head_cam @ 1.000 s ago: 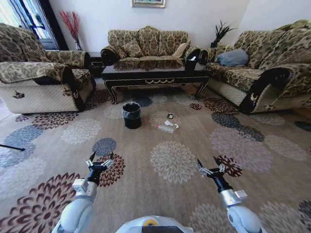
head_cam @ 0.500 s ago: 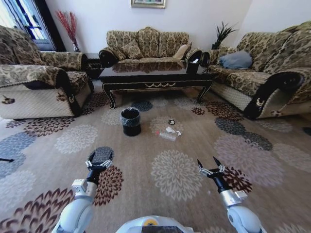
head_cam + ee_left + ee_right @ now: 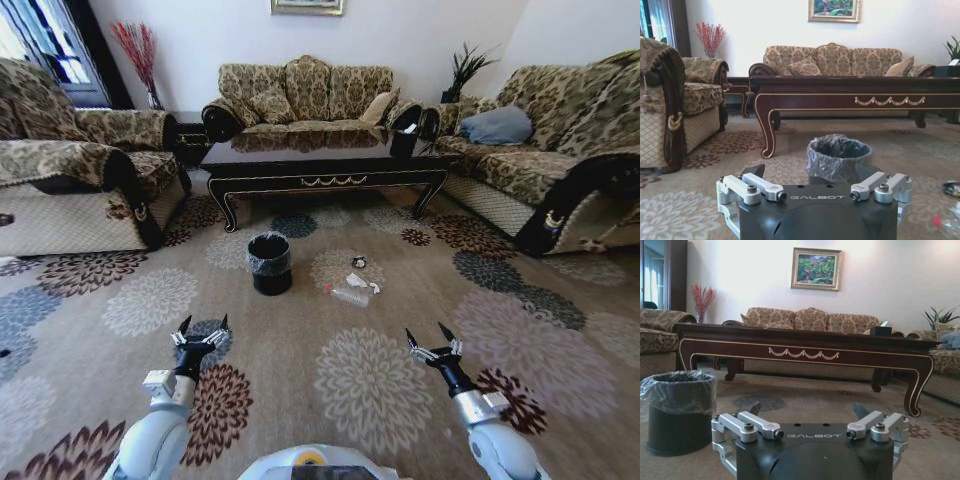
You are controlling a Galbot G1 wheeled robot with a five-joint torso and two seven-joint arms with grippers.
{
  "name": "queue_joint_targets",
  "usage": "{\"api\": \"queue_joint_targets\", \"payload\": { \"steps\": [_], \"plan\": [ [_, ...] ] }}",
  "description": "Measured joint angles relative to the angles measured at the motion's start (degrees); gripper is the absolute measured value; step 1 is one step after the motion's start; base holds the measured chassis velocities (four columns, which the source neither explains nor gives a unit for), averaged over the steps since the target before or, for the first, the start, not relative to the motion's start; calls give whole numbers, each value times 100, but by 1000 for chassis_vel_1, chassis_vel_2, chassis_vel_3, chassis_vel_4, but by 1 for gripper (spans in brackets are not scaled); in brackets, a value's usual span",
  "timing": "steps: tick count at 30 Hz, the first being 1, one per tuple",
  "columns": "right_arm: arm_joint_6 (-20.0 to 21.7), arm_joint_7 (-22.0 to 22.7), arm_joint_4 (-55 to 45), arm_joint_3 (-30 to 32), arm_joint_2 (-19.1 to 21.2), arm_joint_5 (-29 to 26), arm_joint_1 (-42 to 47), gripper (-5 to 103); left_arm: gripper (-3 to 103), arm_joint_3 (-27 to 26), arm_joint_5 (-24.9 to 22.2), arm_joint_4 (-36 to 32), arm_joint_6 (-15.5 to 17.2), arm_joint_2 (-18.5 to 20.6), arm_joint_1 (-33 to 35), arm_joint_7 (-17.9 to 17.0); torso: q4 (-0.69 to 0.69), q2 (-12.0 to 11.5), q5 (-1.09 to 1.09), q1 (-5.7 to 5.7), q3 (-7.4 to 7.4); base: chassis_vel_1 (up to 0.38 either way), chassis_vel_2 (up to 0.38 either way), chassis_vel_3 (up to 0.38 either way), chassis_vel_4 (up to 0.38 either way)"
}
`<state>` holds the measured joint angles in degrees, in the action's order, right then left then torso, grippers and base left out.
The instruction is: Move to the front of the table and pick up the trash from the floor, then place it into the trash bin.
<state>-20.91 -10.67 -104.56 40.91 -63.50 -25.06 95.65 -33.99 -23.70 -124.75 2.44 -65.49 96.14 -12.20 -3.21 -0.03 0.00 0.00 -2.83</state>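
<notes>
Brown-beige carpet with big flower medallions covers the floor [image 3: 560, 420], and everything the task needs sits on it ahead of the robot. Going left to right in the head view: the left gripper [image 3: 201, 337] hangs low at about 7 o'clock, its fingers spread wide and holding nothing, carried forward of the body, probably so it is ready once the base gets close. Past it, at about 11 o'clock and well apart from both arms, stands the small round black trash bin with a clear plastic liner bag [image 3: 269, 263], upright on the carpet in front of the worktop's left legs, near the litter so a drop would need little reach. Behind it at 12 o'clock runs the long low glossy dark-brown wooden coffee table with curved legs and gold ornament [image 3: 325, 163]. Just right of the bin, near but apart from it, lies the trash: a clear plastic bottle with a red cap [image 3: 349, 296], a crumpled white paper wad [image 3: 358, 282] just beside it, and a small round shiny dark piece [image 3: 359, 262] a little nearer the table. The right gripper [image 3: 432, 349] sits at about 5 o'clock, likewise wide open and empty, well short of the trash.
</notes>
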Motion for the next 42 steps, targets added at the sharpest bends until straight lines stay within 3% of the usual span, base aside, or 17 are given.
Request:
{"api": "queue_joint_targets", "payload": {
  "steps": [17, 42],
  "plan": [
    [34, 7, 13, 24, 158, -63, -63, 100, 100, -35, 1, 55, -15, -10, -20, -55, 0, 0, 0, 0, -1, -171, 176, 176, -182],
    [-11, 136, 134, -93, 82, 176, -149, 100, 100, -37, 48, 192, -7, 23, -139, -140, 0, 1, 0, 0, -2, -170, 172, 177, -174]
  ]
}}
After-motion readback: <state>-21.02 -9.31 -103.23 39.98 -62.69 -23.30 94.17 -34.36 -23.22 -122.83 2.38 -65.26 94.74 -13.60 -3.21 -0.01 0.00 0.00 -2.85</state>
